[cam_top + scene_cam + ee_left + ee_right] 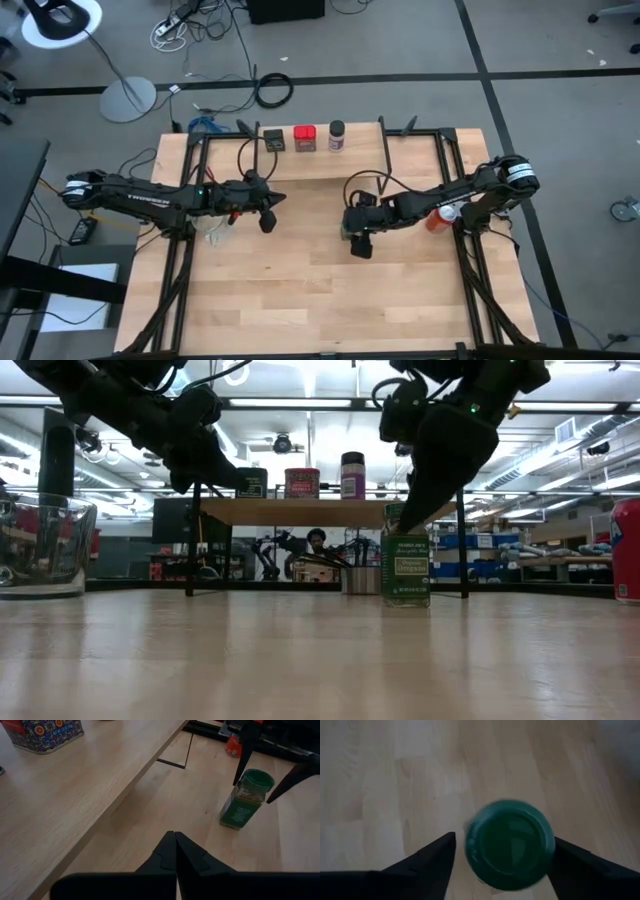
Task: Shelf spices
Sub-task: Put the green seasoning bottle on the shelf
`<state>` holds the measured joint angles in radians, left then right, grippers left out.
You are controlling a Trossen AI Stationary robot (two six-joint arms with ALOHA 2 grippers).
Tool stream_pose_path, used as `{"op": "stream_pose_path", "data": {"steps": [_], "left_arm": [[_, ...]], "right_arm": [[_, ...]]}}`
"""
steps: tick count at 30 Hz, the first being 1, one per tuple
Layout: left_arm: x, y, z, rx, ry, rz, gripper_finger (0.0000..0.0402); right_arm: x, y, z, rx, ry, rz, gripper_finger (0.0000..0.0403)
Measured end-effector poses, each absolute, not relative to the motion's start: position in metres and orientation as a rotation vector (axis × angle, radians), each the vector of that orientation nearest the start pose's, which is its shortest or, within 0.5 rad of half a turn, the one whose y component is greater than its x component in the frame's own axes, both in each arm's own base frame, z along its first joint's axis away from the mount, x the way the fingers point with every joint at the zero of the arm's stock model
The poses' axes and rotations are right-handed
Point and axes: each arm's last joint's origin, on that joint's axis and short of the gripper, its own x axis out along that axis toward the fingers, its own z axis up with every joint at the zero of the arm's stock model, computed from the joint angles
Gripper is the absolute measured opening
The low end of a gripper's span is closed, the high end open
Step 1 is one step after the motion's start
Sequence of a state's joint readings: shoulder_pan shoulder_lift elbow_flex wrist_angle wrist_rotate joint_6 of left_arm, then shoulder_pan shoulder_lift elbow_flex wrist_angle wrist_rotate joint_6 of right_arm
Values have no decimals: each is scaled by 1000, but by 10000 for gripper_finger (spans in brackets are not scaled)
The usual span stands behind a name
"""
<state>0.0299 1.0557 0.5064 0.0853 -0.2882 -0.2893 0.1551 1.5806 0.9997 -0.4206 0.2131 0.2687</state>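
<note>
The green jar (405, 565) stands upright on its base on the table; it also shows in the left wrist view (245, 800). My right gripper (504, 837) hangs open over it, pointing down, one finger on each side of the green lid (510, 845) and clear of it. On the shelf (300, 510) stand the dark tin (272, 138), the red tin (304, 137) and the purple-labelled jar (336, 135). My left gripper (175, 837) is shut on nothing and hovers in front of the shelf (268, 220), left of the green jar.
A red drink can (437, 220) stands just right of my right arm's wrist. A clear glass cup (40, 545) sits on the table's left side near the left arm. The shelf's thin black legs (172, 764) rise behind the jar. Bare tabletop (320, 300) lies toward the near edge.
</note>
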Motion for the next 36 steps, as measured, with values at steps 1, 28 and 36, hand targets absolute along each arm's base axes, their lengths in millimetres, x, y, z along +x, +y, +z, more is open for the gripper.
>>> {"op": "stream_pose_path", "data": {"steps": [1,28,36], "left_arm": [[215,15,214,-221,413,376,0],[214,15,215,-226,407,373,0],[198,11,239,-208,284,387,0]], "right_arm": [[309,42,202,63,972,-186,267],[327,40,281,-120,884,-197,198],[313,22,340,-299,948,-323,198]]}}
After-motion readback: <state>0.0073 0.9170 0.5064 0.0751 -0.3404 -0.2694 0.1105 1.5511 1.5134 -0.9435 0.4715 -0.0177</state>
